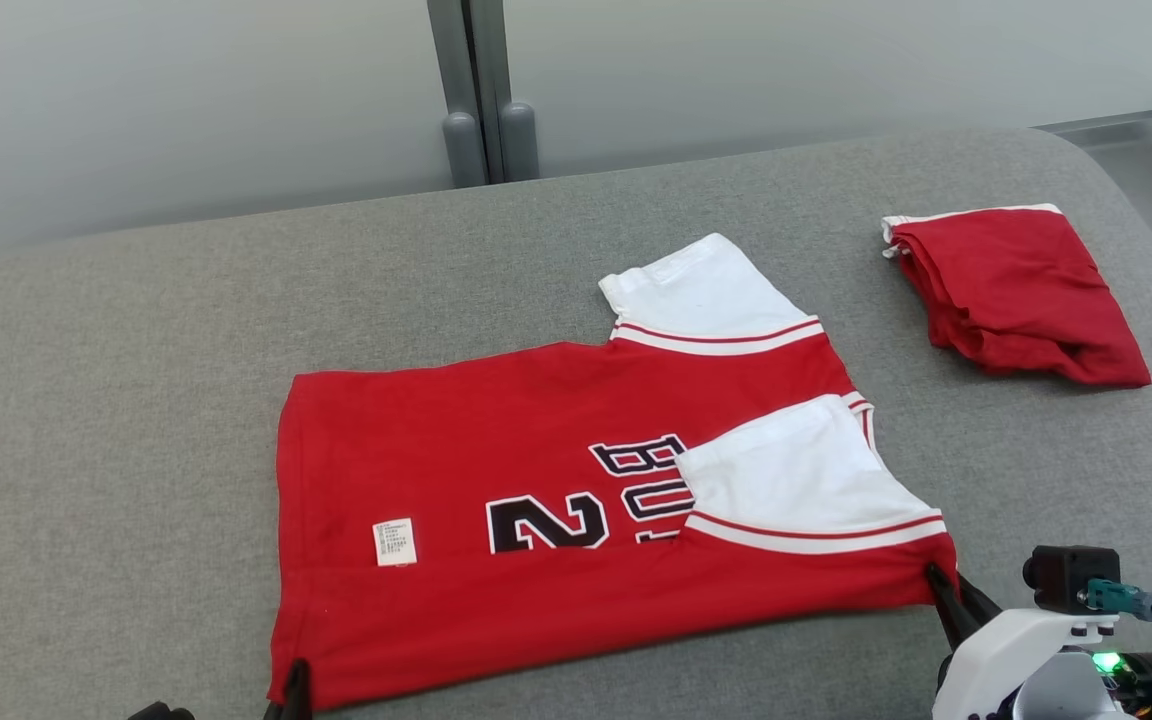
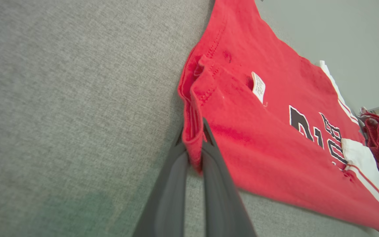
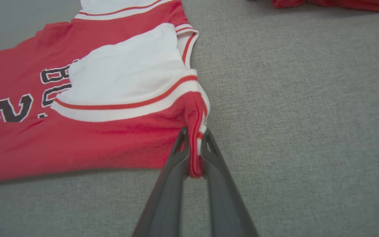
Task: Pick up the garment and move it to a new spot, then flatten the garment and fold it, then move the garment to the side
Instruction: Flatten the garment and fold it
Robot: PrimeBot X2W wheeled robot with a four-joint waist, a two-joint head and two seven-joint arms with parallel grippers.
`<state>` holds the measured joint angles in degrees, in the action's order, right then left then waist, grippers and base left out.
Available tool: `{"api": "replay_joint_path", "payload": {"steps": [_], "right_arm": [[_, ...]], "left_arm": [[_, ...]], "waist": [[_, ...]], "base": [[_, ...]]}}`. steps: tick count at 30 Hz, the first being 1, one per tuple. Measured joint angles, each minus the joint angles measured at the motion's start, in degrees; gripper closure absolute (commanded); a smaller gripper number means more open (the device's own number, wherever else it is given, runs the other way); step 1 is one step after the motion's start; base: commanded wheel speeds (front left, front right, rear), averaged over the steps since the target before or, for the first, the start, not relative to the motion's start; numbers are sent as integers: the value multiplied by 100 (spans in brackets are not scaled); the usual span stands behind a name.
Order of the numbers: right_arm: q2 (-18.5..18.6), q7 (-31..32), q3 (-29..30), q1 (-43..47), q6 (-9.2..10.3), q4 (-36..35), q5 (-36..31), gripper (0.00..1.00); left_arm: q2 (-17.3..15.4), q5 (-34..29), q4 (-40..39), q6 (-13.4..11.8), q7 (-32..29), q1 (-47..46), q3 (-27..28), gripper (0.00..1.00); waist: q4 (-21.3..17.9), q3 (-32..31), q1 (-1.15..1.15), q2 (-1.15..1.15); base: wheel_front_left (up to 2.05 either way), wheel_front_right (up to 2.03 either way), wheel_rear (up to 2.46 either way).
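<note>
Two garment corners pinched, left gripper hem, right gripper shoulder

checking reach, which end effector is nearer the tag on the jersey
Left: the left end effector grips the jersey corner close by the tag; the right end effector grips the other near corner, well away.

It looks like an office or lab space. A grey fabric-covered table stands before frosted partition panels.
</note>
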<state>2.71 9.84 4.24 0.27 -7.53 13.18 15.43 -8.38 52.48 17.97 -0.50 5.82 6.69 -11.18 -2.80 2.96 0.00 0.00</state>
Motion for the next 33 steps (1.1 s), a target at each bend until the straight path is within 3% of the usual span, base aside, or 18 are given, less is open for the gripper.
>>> {"api": "replay_joint_path", "payload": {"steps": [1,2,3,4,5,6,15,24,33], "right_arm": [[0,10,2,26,0,-5,-1,100],[-1,16,5,43,0,-8,0,93],[0,16,11,54,0,-8,3,72],[1,16,10,65,0,-8,18,58],[1,16,9,82,0,-9,21,0],[3,15,13,114,0,-13,24,0],[9,-53,234,160,1,-293,-181,0],[10,26,73,-441,1,-594,-446,0],[10,124,-289,-1217,1,-700,-632,0]], "left_arm": [[-5,-18,0,-25,-10,12,-12,100],[-11,-27,-2,-57,-22,18,-25,100],[-14,-55,-4,-74,-25,20,-32,80],[-22,-77,-5,-104,-25,20,-36,58],[-33,-88,-5,-109,-27,21,-44,24],[-47,-113,-9,-114,-27,24,-51,0],[-603,-681,-352,-338,-57,19,-171,0],[-1583,-1414,-688,-220,-803,-1446,-435,0],[-1639,-1690,309,68,-1443,-3035,-825,0]], "waist": [[-8,1,0,0],[-13,6,0,0],[-17,12,0,0],[-17,17,0,0],[-17,21,0,0],[-16,26,0,0],[-42,85,0,0],[-66,307,0,0],[-145,830,0,0]], "base": [[0,0,0],[0,0,0],[0,0,0],[0,0,0],[0,0,0],[0,0,0],[0,0,0],[0,0,0],[0,0,0]]}}
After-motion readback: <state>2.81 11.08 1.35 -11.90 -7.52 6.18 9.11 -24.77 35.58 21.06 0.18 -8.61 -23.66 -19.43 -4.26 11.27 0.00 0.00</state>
